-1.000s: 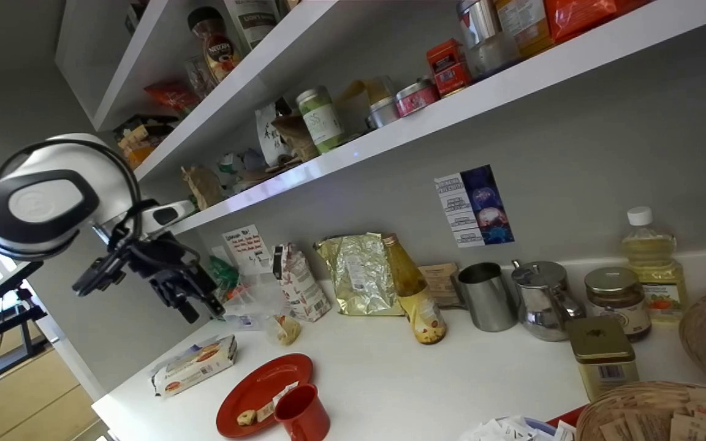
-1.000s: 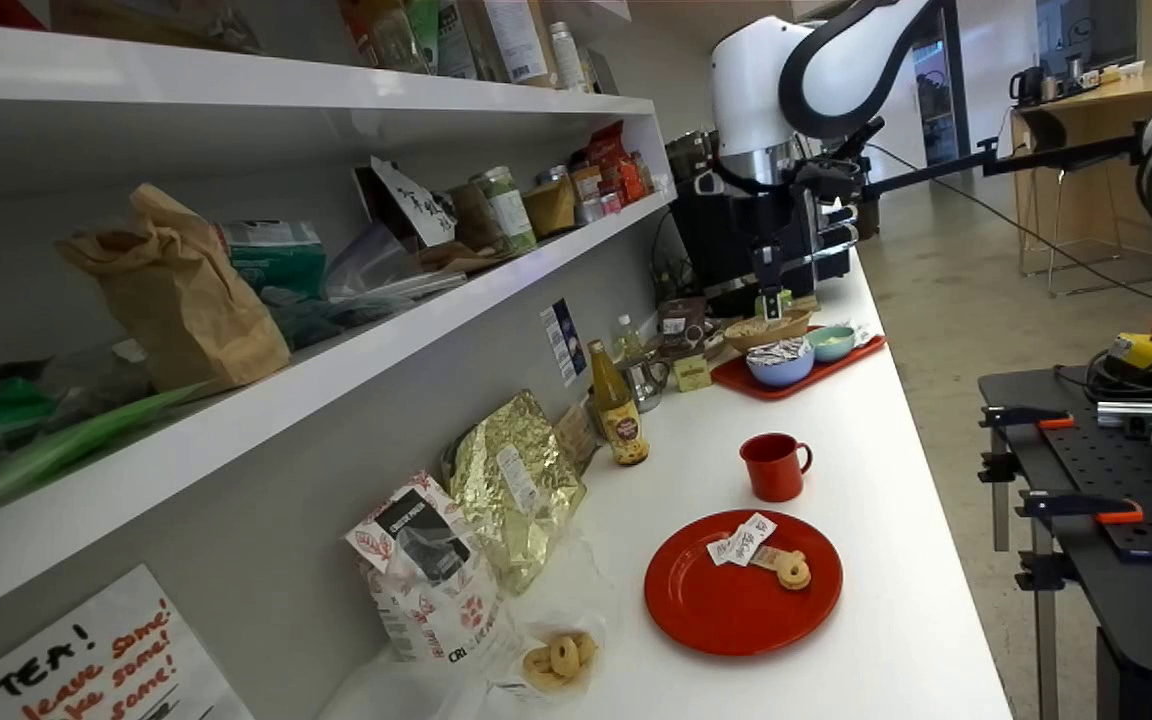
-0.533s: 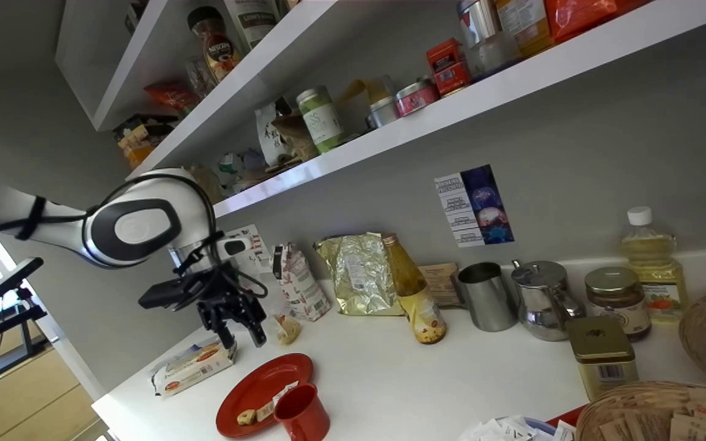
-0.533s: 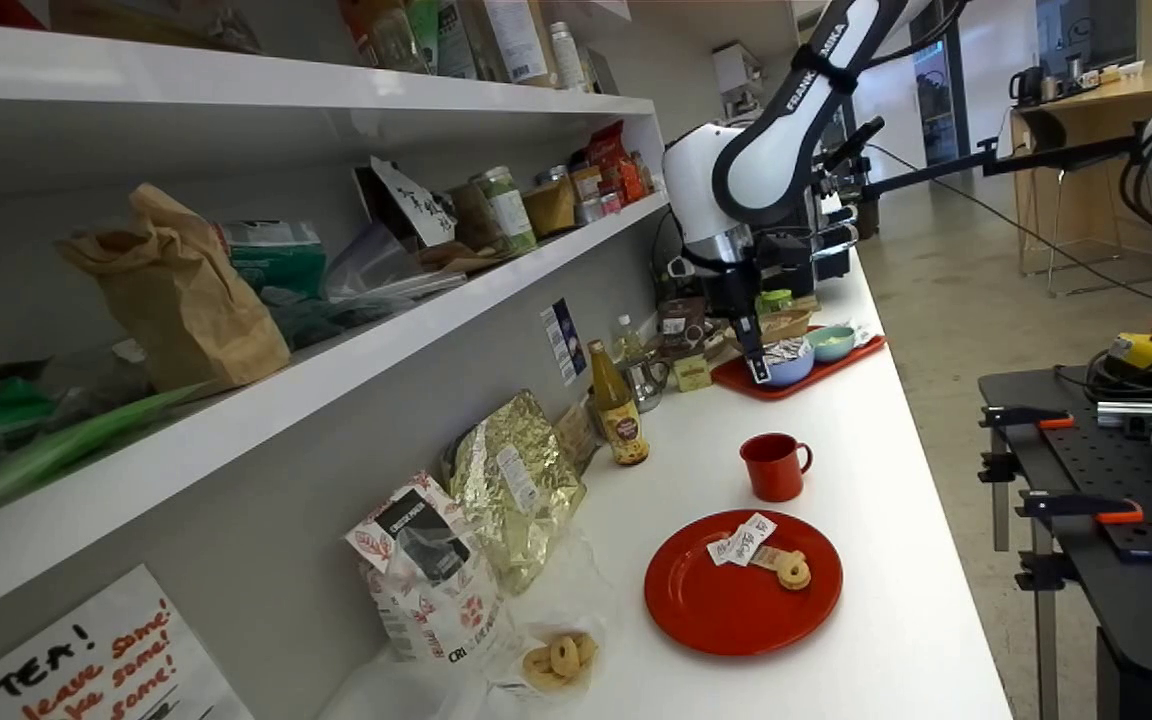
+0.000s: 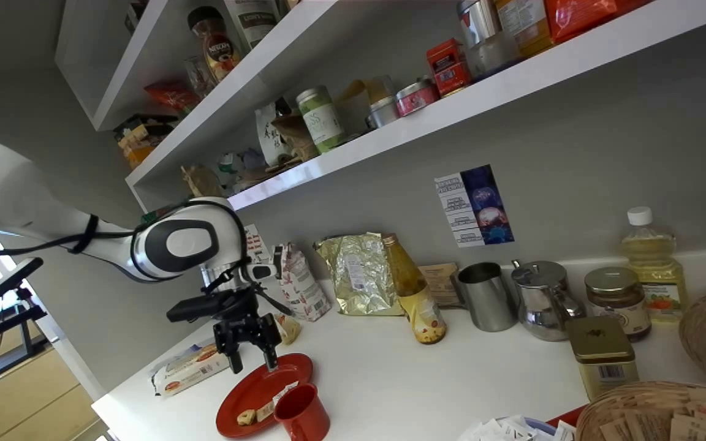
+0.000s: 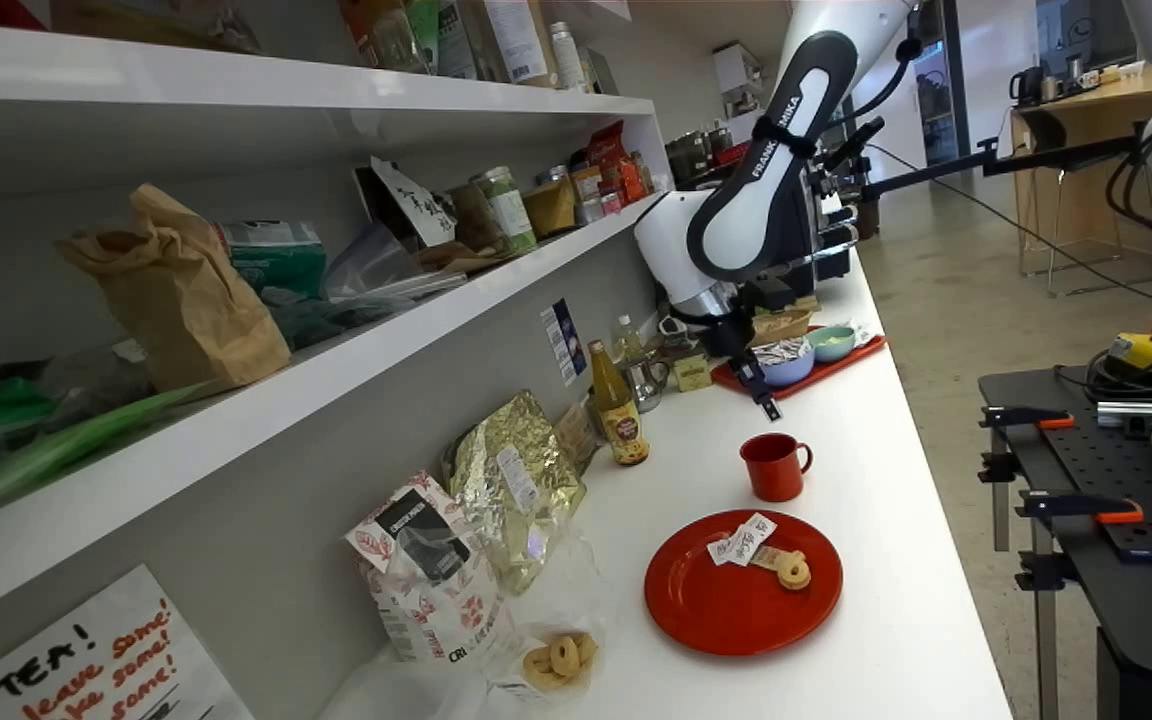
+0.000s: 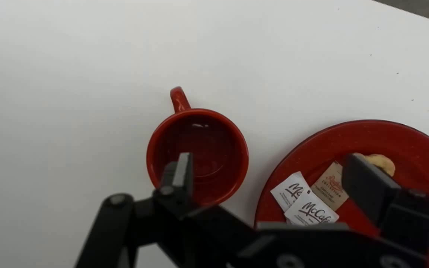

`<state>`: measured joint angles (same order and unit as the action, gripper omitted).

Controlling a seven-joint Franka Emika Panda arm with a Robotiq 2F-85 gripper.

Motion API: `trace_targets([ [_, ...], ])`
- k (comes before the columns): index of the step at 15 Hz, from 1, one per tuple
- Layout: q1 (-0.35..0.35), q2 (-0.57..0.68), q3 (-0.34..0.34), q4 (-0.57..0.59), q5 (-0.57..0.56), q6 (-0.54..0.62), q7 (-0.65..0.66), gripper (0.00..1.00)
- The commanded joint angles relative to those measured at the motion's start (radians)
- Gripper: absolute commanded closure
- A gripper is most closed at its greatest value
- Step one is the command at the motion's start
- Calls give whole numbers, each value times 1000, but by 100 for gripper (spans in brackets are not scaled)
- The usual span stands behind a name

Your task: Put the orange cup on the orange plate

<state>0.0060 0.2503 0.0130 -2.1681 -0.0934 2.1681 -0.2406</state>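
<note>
Red-orange mug (image 6: 770, 470), one: stood upright on the white countertop (image 6: 896, 560), its handle turned to the right in an exterior view. In that view it is placed just beyond the far edge of the red-orange plate (image 6: 696, 615); in the wrist view a narrow strip of white is seen between the two.

Plate, round and shallow: laid flat, with white McCafé sachets (image 7: 309, 212), a brown sachet (image 7: 330, 188) and a pale ring-shaped biscuit (image 6: 793, 572) set upon it.

Robotiq gripper (image 5: 254, 369), black: held above the countertop near the mug, apart from it, fingertips directed downward. Its fingers (image 7: 367, 186) are spread wide and nothing is gripped. In the wrist view one finger is shown across the mug's mouth, the other across the plate.

Surroundings, in an exterior view: along the wall (image 6: 286, 520) at left, a yellow-labelled bottle (image 6: 617, 408), a gold foil bag (image 6: 538, 525) and a red-and-white paper bag (image 6: 436, 585) are ranged; at near left, bagged ring-shaped biscuits (image 6: 561, 660) are laid. At the far end, a blue bowl (image 6: 791, 373) of pale packets (image 6: 781, 351) and a green bowl (image 6: 832, 345) are borne on a red tray (image 6: 866, 350).
</note>
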Motion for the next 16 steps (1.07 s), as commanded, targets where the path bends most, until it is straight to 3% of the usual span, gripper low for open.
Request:
trace_targets([
  [1, 17, 68, 13, 63, -44, -59, 10, 0],
  [7, 41, 122, 31, 88, -59, -86, 28, 0],
  [16, 47, 185, 0, 95, -66, 26, 161, 0],
])
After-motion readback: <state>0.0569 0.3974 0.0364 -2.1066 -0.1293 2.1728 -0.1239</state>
